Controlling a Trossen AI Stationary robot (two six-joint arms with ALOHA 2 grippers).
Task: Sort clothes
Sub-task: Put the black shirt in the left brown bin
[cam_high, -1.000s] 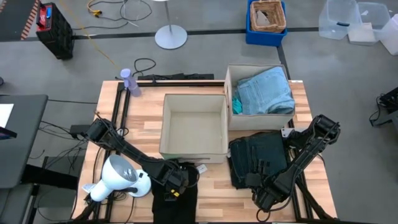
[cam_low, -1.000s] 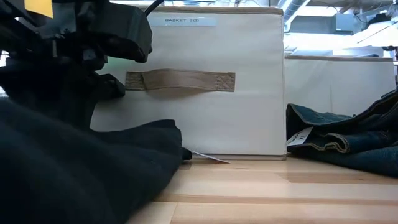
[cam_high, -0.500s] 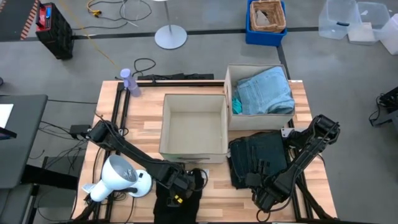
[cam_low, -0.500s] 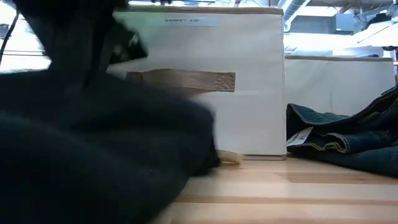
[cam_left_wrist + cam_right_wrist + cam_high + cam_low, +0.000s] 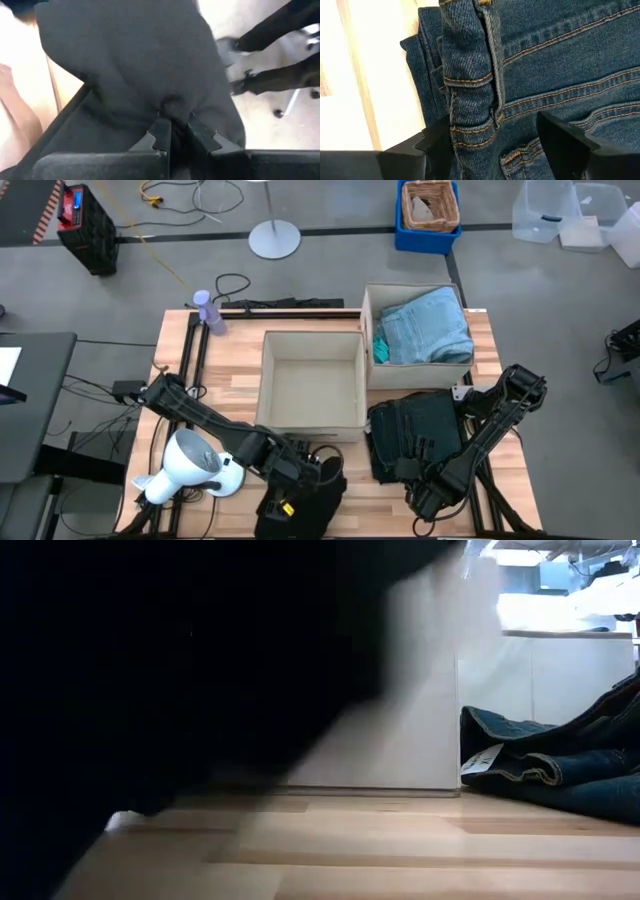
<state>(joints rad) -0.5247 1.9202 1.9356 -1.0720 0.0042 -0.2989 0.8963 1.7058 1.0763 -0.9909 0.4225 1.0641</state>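
A black garment (image 5: 300,510) hangs bunched at the table's near edge, and it fills the left of the low view (image 5: 150,670). My left gripper (image 5: 303,473) is shut on it (image 5: 172,145). Dark blue jeans (image 5: 415,430) lie on the table right of the middle; they also show in the low view (image 5: 560,760). My right gripper (image 5: 410,472) is open just over them, its fingers either side of a waistband fold (image 5: 470,80); I cannot tell if they touch. Light blue jeans (image 5: 432,325) and a teal top (image 5: 380,345) lie in the far right box. My left gripper pinches a gathered bunch of the black garment (image 5: 172,107) between its two fingers (image 5: 160,135). The cloth puckers at the fingertips and spreads out beyond them. How many layers it has cannot be told.
An empty beige box (image 5: 312,385) stands mid-table, and its front wall shows in the low view (image 5: 430,730). A second beige box (image 5: 372,315) stands to its far right. A white lamp-like object (image 5: 190,465) sits at the near left, and a purple bottle (image 5: 207,310) at the far left.
My left gripper has shut on the black garment and gone mostly upward. The garment has been drawn along with it and raised; in the low view it now covers the box front that showed before.
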